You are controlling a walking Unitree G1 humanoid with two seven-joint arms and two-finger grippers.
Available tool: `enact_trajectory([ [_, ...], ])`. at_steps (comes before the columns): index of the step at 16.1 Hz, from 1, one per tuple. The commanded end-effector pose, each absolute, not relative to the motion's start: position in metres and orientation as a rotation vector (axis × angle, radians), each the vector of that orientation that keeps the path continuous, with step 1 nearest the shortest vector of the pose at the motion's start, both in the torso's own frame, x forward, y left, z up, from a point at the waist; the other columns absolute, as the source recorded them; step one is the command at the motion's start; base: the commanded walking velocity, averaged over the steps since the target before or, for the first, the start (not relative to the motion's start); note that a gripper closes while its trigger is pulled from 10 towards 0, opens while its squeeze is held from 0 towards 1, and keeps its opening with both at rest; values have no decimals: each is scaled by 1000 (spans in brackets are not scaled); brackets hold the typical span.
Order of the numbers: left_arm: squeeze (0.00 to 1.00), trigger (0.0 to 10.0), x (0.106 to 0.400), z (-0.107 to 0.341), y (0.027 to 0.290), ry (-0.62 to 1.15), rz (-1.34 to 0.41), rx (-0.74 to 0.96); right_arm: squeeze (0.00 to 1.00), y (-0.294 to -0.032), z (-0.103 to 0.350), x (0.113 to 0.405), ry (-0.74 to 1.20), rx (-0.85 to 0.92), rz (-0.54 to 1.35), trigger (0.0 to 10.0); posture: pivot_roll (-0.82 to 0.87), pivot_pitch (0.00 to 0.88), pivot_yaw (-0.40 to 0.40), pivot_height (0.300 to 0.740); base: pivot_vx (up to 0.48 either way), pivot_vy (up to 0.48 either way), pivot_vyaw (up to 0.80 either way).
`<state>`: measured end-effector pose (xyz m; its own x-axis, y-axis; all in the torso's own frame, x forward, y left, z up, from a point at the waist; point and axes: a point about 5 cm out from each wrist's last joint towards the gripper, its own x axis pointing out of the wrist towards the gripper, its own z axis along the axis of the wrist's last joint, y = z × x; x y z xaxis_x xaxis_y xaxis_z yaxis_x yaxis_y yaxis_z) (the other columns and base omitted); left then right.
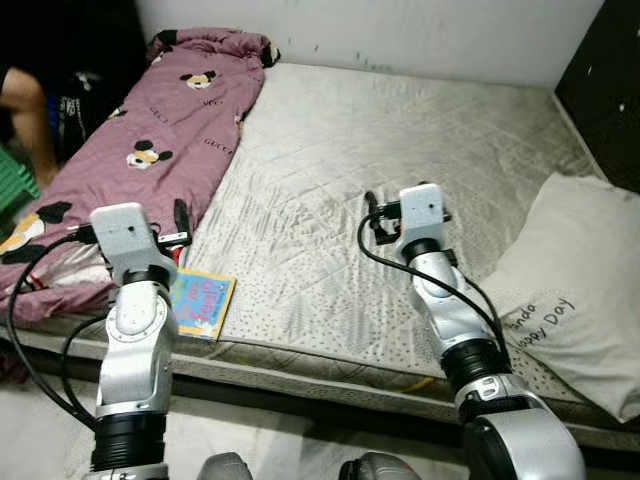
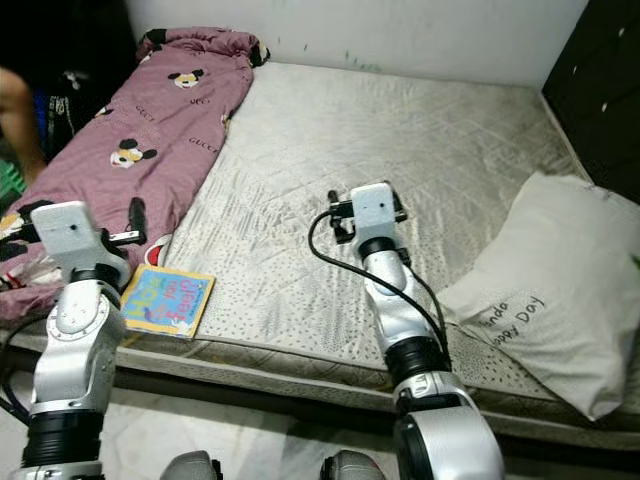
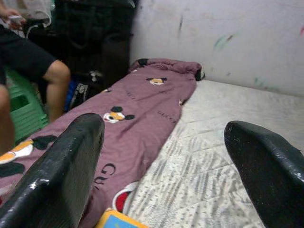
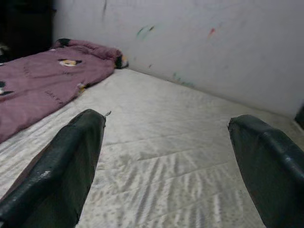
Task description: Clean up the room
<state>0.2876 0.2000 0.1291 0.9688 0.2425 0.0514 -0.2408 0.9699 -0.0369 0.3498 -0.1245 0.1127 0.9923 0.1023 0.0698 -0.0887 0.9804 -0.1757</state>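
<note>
A purple Mickey Mouse blanket lies crumpled along the left side of the bare grey mattress. A colourful children's book lies flat at the mattress's near left edge, by the blanket's hem. A white pillow with writing on it rests at the right edge. My left gripper hovers just above and beyond the book, open and holding nothing. My right gripper hangs over the middle of the mattress, open and also holding nothing. The left wrist view catches the book's corner below the fingers.
A person's leg and a green stool are at the far left beside the bed. A dark headboard stands at the right. A white wall runs behind the bed. The bed's near edge is right in front of me.
</note>
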Motion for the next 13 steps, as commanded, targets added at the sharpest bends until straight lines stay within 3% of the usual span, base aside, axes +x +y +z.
enact_trajectory([
  [1, 0, 10000, 285, 125, 200, -53, 241, -13, 0, -128, 115, 348, -75, -145, 88, 10000, -17, 0, -22, 740, 0, 0, 0],
  [6, 0, 10000, 267, 113, 198, -39, 245, -19, 0, -129, 121, 334, -148, -161, 92, 10000, -13, 0, -30, 740, 0, 0, 0],
  [9, 0, 10000, 271, 109, 189, -26, 220, -24, 0, -130, 117, 334, -97, -114, 112, 10000, -37, 0, -38, 740, 0, 0, -800],
  [13, 0, 10000, 264, 104, 185, 3, 179, -22, 0, -127, 108, 320, -80, -154, 133, 10000, -20, 0, -38, 740, 0, 0, 0],
])
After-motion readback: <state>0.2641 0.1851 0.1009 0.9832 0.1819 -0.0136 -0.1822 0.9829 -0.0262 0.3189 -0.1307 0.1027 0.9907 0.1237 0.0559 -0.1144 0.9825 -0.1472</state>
